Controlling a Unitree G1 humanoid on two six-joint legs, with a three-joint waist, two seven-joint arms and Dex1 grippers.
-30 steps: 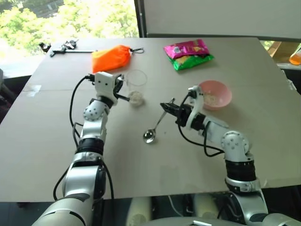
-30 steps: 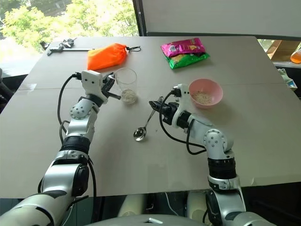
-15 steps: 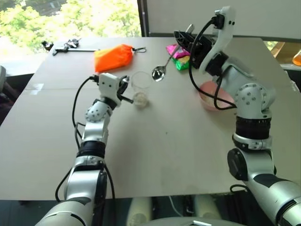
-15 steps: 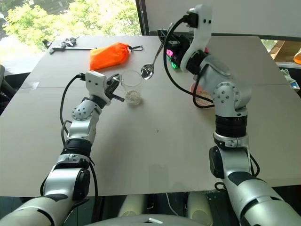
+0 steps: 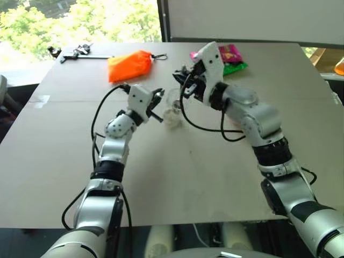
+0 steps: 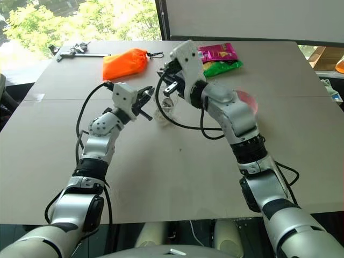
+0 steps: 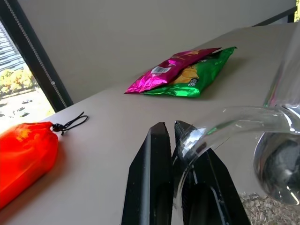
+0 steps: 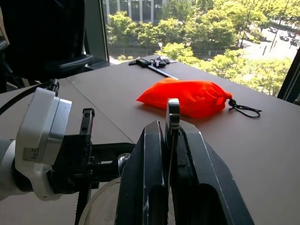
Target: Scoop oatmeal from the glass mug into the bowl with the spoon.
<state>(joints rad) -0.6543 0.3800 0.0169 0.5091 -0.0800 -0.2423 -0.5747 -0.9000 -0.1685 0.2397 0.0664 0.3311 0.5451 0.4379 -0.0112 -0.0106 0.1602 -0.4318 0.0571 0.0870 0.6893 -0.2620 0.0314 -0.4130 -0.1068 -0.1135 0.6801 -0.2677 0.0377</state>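
Spoon (image 8: pixel 173 123) steep, handle-end up, bowl in glass mug (image 7: pixel 262 140)

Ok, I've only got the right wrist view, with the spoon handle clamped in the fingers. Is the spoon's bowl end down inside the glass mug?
Observer: It looks so. In the left wrist view the spoon shows through the wall of the glass mug, low down, just above the oatmeal on the bottom.
Operator: And where's the bowl I have to carry it to?
Observer: The pink bowl sits on the table to the robot's right of the mug, mostly hidden behind the right arm.
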